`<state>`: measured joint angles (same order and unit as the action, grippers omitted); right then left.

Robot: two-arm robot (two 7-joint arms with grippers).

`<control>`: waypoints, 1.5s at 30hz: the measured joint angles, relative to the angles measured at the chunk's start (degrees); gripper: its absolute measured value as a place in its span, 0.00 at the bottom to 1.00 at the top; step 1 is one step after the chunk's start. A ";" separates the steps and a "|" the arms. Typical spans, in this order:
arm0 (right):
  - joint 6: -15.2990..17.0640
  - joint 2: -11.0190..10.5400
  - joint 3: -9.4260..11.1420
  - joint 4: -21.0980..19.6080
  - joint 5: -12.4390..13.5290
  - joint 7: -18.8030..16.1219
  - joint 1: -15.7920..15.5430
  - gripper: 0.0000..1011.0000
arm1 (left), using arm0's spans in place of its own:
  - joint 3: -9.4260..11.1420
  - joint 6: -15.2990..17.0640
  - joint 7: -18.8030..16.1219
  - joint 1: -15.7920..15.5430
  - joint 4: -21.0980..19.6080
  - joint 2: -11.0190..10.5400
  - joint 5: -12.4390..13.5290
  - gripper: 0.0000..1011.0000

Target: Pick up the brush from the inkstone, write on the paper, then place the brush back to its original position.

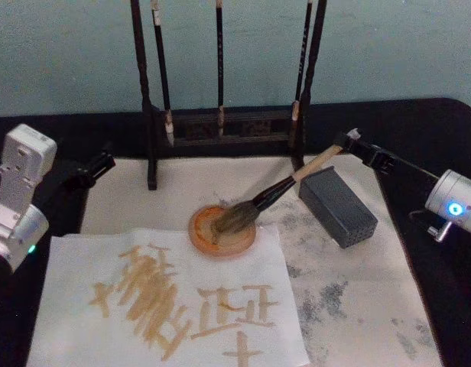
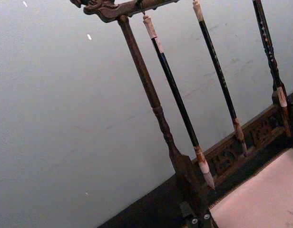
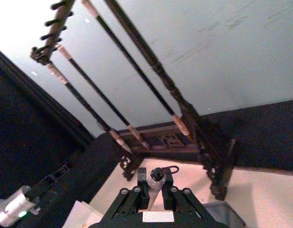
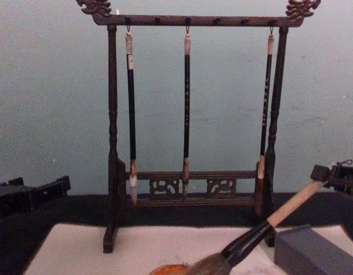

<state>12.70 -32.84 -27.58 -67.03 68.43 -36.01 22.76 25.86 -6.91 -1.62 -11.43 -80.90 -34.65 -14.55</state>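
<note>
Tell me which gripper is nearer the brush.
Right. The right gripper grips the brush at its handle end, bristles on the inkstone. The left gripper hangs left of the rack, well apart from the brush.

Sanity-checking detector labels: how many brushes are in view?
4. Three thin brushes hang on the rack: left, middle, right. The large brush, in the right gripper, rests its bristles on the inkstone.

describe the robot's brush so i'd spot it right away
Find the dark rack at the back. Before it, the brush slants into the orange inkstone, held by the right gripper. It alone is thick, tan-handled and bushy; the three hanging brushes are thin.
</note>
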 joint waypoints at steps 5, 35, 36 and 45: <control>0.49 0.31 -0.04 1.41 0.15 0.96 0.73 0.17 | 0.00 0.00 0.00 0.00 0.00 0.00 0.00 0.99; 1.01 -0.01 -0.27 0.09 0.21 0.96 0.55 0.17 | 0.00 0.00 0.00 0.00 0.00 0.00 0.00 0.99; 1.00 -0.06 -0.25 -0.02 0.23 0.97 0.55 0.17 | 0.00 0.00 0.00 0.00 0.00 0.00 0.00 0.99; 0.75 -0.45 -0.13 -0.30 0.80 -0.03 1.04 0.17 | 0.00 0.00 0.00 0.00 0.00 0.00 0.00 0.99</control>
<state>13.45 -33.29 -27.70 -67.33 69.22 -36.04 23.80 25.86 -6.91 -1.62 -11.43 -80.90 -34.65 -14.55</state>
